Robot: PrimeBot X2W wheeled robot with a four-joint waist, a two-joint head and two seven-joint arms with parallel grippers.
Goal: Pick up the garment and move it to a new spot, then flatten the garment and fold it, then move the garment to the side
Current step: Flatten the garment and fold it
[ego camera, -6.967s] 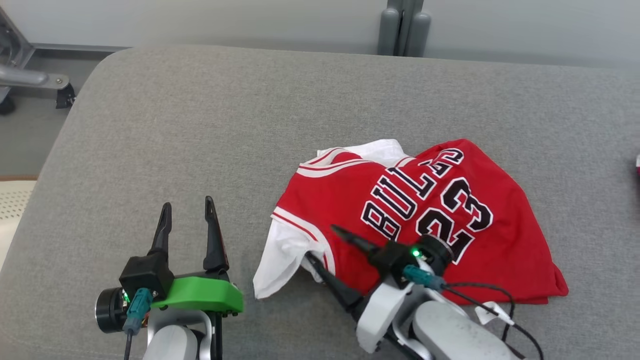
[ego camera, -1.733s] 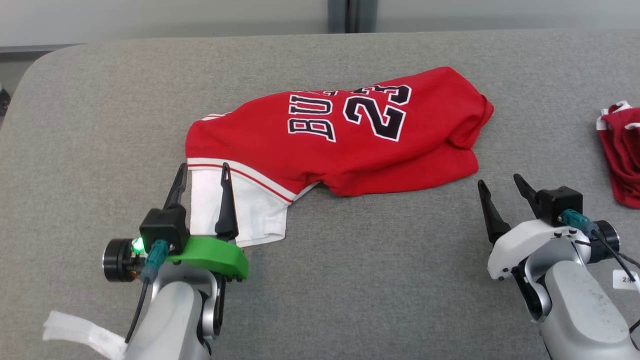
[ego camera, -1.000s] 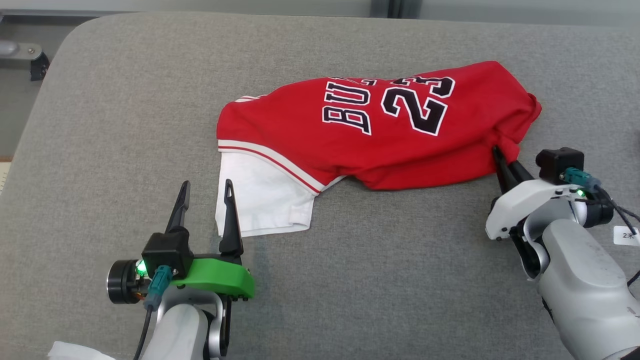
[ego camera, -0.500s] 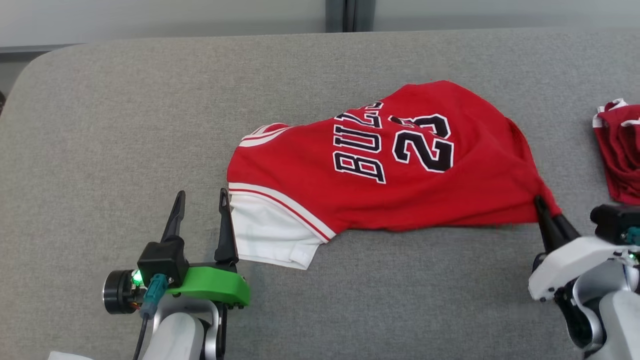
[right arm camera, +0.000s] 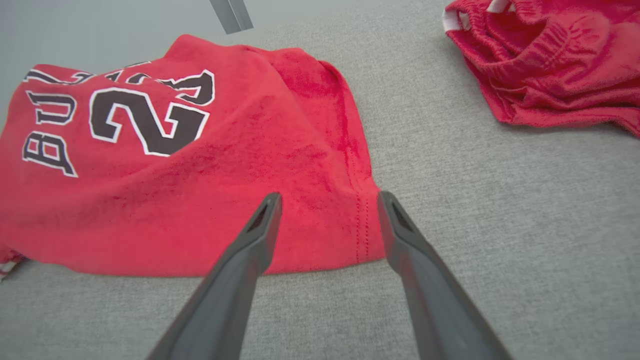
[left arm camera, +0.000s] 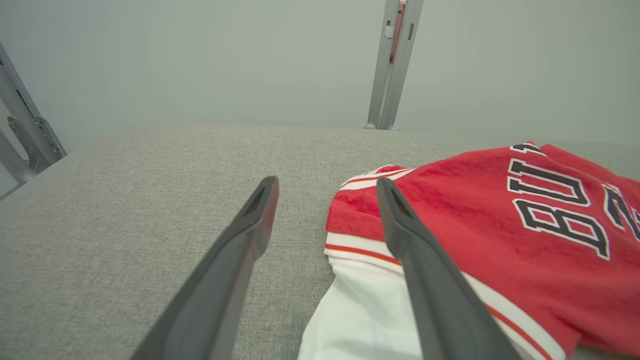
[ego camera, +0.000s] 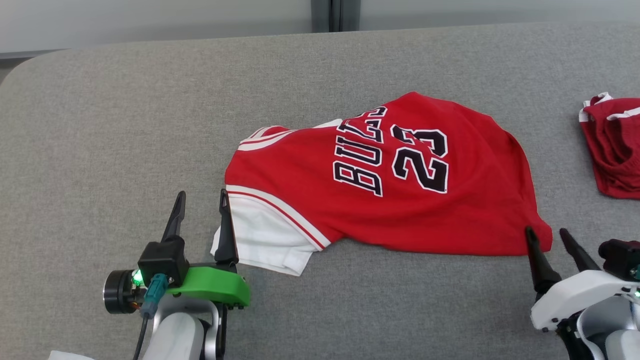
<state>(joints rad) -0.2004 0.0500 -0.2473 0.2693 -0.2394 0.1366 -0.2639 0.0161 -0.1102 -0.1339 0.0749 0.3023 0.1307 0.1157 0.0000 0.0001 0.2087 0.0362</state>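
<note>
The garment (ego camera: 380, 190) is a red jersey with "BULLS 23" lettering and a white sleeve, lying rumpled on the grey padded table (ego camera: 125, 110). My right gripper (ego camera: 546, 236) stands open at the jersey's lower right corner, its fingers just off the hem; in the right wrist view the gripper (right arm camera: 327, 200) frames that hem corner of the jersey (right arm camera: 200, 165) with nothing pinched. My left gripper (ego camera: 200, 197) is open beside the white sleeve. In the left wrist view that gripper (left arm camera: 325, 185) has its right finger over the edge of the jersey (left arm camera: 500, 235).
A second red garment (ego camera: 612, 150) lies bunched at the table's right edge, also visible as a red heap (right arm camera: 550, 60) in the right wrist view. A grey post (ego camera: 332, 15) stands behind the table. Bare grey surface lies to the left and front.
My right gripper was shut on the jersey's right corner and pulled it toward me; now it has opened and let go. The jersey lies more spread out. The left gripper has shifted a little.
</note>
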